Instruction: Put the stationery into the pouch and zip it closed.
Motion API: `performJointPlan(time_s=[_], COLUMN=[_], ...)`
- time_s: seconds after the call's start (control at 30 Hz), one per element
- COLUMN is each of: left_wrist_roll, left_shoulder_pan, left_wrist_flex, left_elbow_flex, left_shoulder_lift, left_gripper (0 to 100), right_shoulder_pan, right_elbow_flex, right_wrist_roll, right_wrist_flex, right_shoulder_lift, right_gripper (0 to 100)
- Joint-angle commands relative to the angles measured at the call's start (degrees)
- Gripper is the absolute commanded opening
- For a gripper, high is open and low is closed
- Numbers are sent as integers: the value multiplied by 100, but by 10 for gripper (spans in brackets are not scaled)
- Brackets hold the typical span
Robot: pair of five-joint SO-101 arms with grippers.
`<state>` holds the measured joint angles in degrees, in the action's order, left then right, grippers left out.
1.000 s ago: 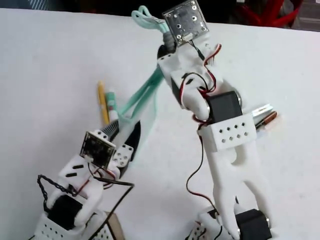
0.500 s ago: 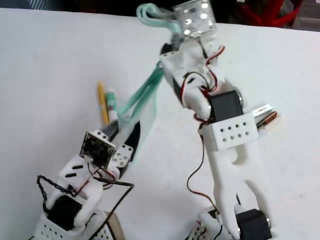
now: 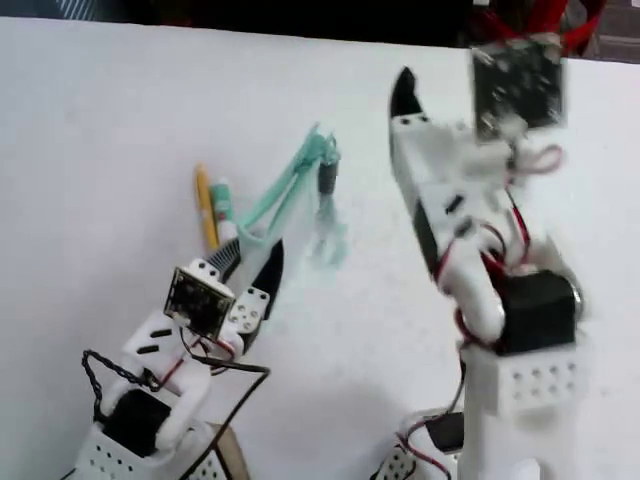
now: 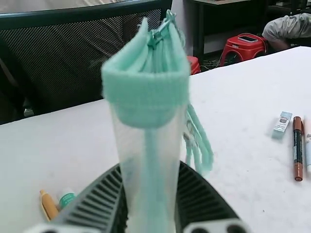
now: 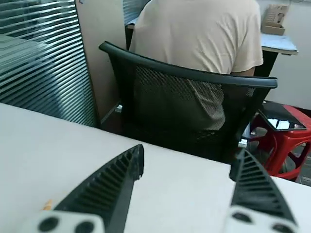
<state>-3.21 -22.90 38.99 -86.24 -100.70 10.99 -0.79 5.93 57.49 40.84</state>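
The pouch (image 3: pixel 285 195) is clear plastic with mint-green trim, and its far end stands off the table. My left gripper (image 3: pixel 252 275) is shut on its near end. In the left wrist view the pouch (image 4: pixel 146 141) rises between the ribbed jaws, its zip end uppermost and its green strap (image 4: pixel 198 145) dangling. That strap (image 3: pixel 326 215) hangs loose from the pouch's raised end. My right gripper (image 3: pixel 405 98) is lifted to the right of the pouch, apart from it. It is open with nothing between its fingers (image 5: pixel 119 182). A yellow pen (image 3: pixel 205 205) and a white-green tube (image 3: pixel 222 203) lie left of the pouch.
A brown marker (image 4: pixel 297 153), a small pale eraser-like piece (image 4: pixel 282 122) and another pen at the picture's edge lie on the white table (image 4: pixel 243 97) in the left wrist view. A black mesh chair (image 5: pixel 194 111) stands beyond the table's far edge.
My right gripper let go of the pouch's upper end and swung up and to the right. The pouch's free end sank lower and its strap now dangles. The left arm held still.
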Motion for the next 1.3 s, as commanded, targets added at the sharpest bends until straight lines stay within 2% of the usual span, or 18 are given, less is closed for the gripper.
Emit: performJointPlan(time_s=[0.0,0.1,0.2,0.37,0.47,0.6,0.83,1.27], left_wrist_roll=[26,176,440,457,466,466,448,440], left_shoulder_pan=[110,295,523,514,505,505,505,470], left_wrist_flex=[-9,9,97,114,114,123,123,123], left_elbow_flex=[-26,-35,0,0,-18,-26,-35,-44], left_shoulder_lift=[66,66,66,66,66,66,66,66], left_gripper=[94,178,184,184,184,184,184,185], right_shoulder_pan=[-242,-277,-523,-1692,-2018,-1921,-1138,-1033], right_elbow_flex=[18,9,-26,-88,-466,-1398,-3182,-3982], right_wrist_roll=[-35,-35,-35,-35,-44,-44,9,18], right_wrist_flex=[-40,-57,171,857,1086,848,-971,-2167], right_shoulder_lift=[180,92,-136,-778,-1209,-1648,-2202,-2299], right_gripper=[269,269,269,269,269,269,269,269])
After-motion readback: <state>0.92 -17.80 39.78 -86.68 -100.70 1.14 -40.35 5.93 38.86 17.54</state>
